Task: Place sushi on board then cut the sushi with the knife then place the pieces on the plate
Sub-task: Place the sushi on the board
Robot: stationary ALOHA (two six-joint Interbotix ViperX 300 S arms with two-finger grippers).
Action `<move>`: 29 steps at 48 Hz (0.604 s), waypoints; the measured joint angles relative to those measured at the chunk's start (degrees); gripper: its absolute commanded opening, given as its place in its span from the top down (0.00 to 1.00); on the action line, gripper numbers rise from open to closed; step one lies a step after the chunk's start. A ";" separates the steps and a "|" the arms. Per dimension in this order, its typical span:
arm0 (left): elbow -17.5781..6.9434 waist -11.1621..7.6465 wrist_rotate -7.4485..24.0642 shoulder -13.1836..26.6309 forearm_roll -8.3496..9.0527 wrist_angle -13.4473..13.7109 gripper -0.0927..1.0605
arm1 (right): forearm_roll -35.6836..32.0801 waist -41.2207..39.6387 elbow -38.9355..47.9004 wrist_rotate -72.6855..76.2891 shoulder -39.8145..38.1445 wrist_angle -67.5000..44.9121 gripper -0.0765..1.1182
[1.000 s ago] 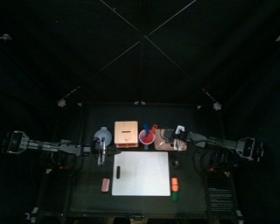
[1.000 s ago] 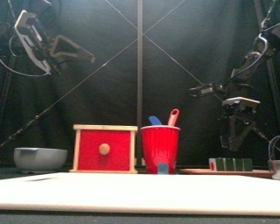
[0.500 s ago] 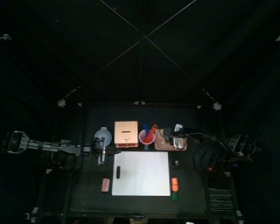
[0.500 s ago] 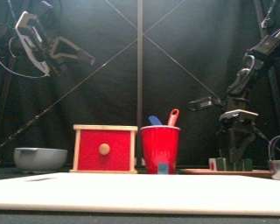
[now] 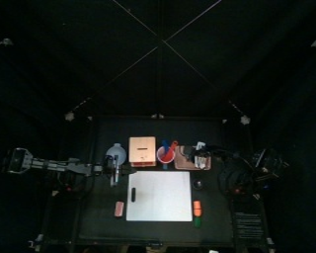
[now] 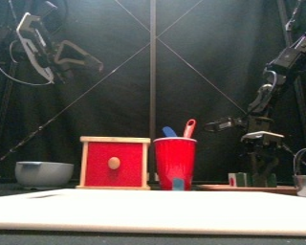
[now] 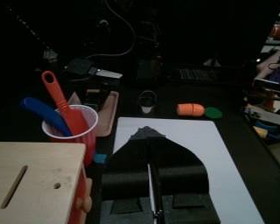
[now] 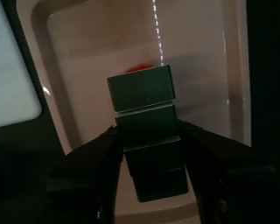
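The sushi roll (image 8: pixel 149 114), a row of dark green blocks, lies on the pink tray (image 8: pixel 201 52) at the back right of the table. My right gripper (image 8: pixel 157 179) is low over the tray, open, with one jaw on each side of the roll's near blocks. At table level the right gripper (image 6: pixel 254 172) is down around the sushi roll (image 6: pixel 251 179). The white board (image 5: pixel 161 196) is bare. A red cup (image 6: pixel 175 163) holds a blue and a red knife. My left gripper (image 7: pixel 149 133) is shut and empty, high above the board's left side.
A wooden box with a red drawer front (image 6: pixel 115 163) stands left of the cup, and a blue-grey bowl (image 6: pixel 43 172) left of that. A pink toy (image 5: pixel 118 208) lies left of the board, and an orange and a green toy (image 5: pixel 197 209) lie to its right.
My right gripper has come down onto the sushi roll. The left arm has not moved.
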 measured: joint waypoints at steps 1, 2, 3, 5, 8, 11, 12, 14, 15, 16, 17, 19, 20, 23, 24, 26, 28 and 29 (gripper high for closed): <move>0.00 0.00 0.00 0.00 0.00 -0.09 0.95 | 0.26 0.00 0.00 0.26 -0.18 0.53 0.42; -0.09 0.00 0.00 0.09 0.00 -0.09 0.95 | 0.35 0.00 0.00 0.44 -0.26 0.79 0.42; 0.00 0.00 0.00 0.00 0.00 -0.09 0.95 | 0.70 0.00 -0.09 0.70 -0.53 1.41 0.42; 0.00 0.00 -0.09 0.09 0.00 0.00 0.95 | 1.32 0.00 -0.18 1.32 -1.14 2.64 0.42; 0.00 0.00 0.00 0.09 0.00 0.00 0.95 | 2.02 0.00 -0.53 2.29 -2.37 4.22 0.42; 0.09 0.00 0.00 0.00 0.00 -0.09 0.95 | 3.08 0.35 -0.97 4.04 -3.87 5.80 0.42; 0.09 0.00 0.00 0.00 0.00 0.00 0.95 | 3.34 0.35 -1.05 4.75 -4.48 6.33 0.42; 0.18 0.00 0.00 0.00 0.00 0.00 0.95 | 3.87 1.05 -1.32 6.59 -5.80 7.03 0.42; 0.18 0.00 0.00 0.00 0.00 -0.09 0.95 | 3.96 1.32 -1.41 7.38 -6.33 7.29 0.42; 0.18 0.00 -0.09 0.09 0.00 -0.09 0.95 | 4.04 1.58 -1.49 8.26 -6.86 7.56 0.42; 0.18 0.00 0.00 0.09 0.09 0.00 0.95 | 4.04 1.93 -1.58 9.14 -7.38 7.73 0.42; 0.18 0.00 0.00 0.00 0.00 0.00 0.95 | 3.96 2.99 -1.67 12.04 -8.44 8.09 0.42; 0.18 0.00 0.00 0.00 0.00 0.00 0.95 | 3.87 3.43 -1.67 13.45 -8.96 8.17 0.42; 0.26 0.00 0.00 0.09 0.00 0.09 0.95 | 3.43 5.10 -1.67 17.40 -10.28 8.35 0.42; 0.26 0.00 0.00 0.00 0.00 0.00 0.95 | 3.25 5.98 -1.67 19.16 -10.81 8.35 0.42; 0.44 0.00 0.00 0.00 0.00 0.00 0.95 | 2.90 7.21 -1.67 22.50 -11.43 8.35 0.42; 0.53 0.00 0.00 0.00 0.00 0.09 0.95 | 2.46 8.61 -1.67 25.75 -11.95 8.44 0.42; 0.53 0.00 0.00 0.00 0.00 0.00 0.95 | 2.11 9.40 -1.67 27.95 -12.22 8.44 0.42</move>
